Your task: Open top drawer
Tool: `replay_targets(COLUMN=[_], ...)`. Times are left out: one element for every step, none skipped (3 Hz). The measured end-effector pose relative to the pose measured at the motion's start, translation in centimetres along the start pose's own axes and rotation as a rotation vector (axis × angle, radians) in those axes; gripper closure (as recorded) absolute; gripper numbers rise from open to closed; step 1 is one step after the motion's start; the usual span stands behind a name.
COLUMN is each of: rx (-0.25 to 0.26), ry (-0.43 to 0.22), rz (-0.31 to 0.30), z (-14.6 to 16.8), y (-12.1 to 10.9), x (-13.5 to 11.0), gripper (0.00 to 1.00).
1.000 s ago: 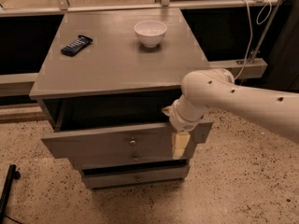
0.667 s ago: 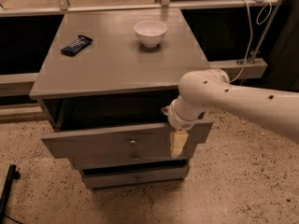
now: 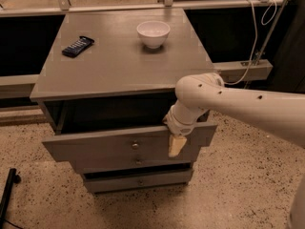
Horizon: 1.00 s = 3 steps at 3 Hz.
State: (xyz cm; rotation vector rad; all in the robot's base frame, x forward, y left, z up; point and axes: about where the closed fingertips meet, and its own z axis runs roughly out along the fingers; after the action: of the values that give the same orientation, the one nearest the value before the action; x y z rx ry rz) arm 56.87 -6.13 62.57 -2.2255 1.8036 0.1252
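Observation:
The top drawer (image 3: 95, 149) of the grey cabinet is pulled out, with its dark inside open below the cabinet top. Its wide flat front carries a small round brass knob (image 3: 135, 145) at the centre. My gripper (image 3: 176, 146) hangs down from the white arm (image 3: 238, 106) over the drawer's front panel, a short way right of the knob and close against the panel. Two more grey drawers with like knobs sit below: the middle one (image 3: 138, 161) and the bottom one (image 3: 141, 180), both further in than the top drawer.
A white bowl (image 3: 153, 33) and a dark remote control (image 3: 77, 46) lie on the cabinet top (image 3: 119, 66). A rail with a hanging cable (image 3: 252, 37) runs behind on the right. A black pole (image 3: 7, 194) stands at the lower left on speckled floor.
My gripper has shifted slightly left along the drawer front, towards the knob. The drawer stands about as far out as before.

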Motion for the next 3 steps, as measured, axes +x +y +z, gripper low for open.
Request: replay_targets(rx=[-0.033,-0.088,-0.112], ry=[0.006,-0.002,-0.011], rz=[-0.058,-0.09,-0.103], z=[-0.9,-0.9,-1.0], y=[1.3,3.3,4.3], x=[-1.1,-1.6,-1.8], gripper=[0.24,0.23,0.23])
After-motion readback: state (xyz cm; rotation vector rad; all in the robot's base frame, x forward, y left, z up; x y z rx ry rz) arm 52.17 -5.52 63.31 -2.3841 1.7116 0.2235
